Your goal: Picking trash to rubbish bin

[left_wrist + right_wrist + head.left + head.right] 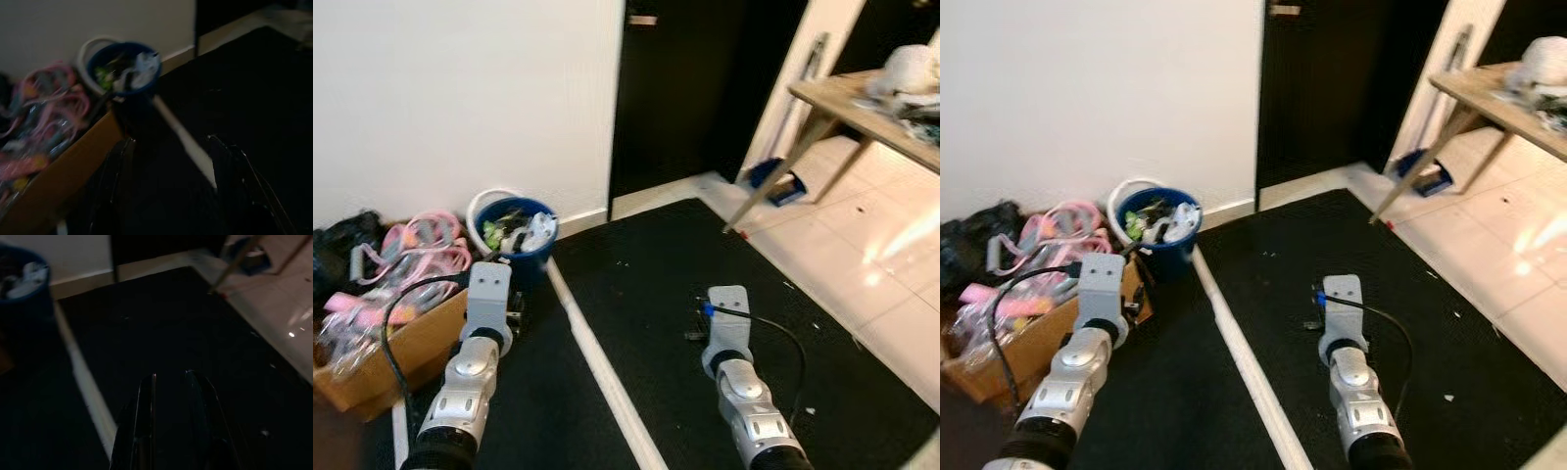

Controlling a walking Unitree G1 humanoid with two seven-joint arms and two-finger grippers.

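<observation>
From the head camera you see a blue rubbish bin (516, 240) on the far left against the white wall (460, 98), already stuffed with crumpled trash (524, 233). Just left of it sits a cardboard box (406, 352) heaped with pink items (411, 259). Your left arm (470, 362) reaches toward the bin, close to the box's right edge, while your right arm (739, 377) hangs over the black mat (675, 284) further right. A pale strip (597, 367) divides the two mats. On the far right, a wooden surface (862, 103) stands on the tiled floor (881, 264).

Through the left wrist camera, your left hand (168, 183) is spread wide, empty, with the bin (124, 73) ahead of it and the box (58, 166) beside it.

Through the right wrist camera, your right hand (171, 416) has its fingers (145, 421) partly open over bare mat, holding nothing; the bin (24, 284) is well apart on the far left.
</observation>
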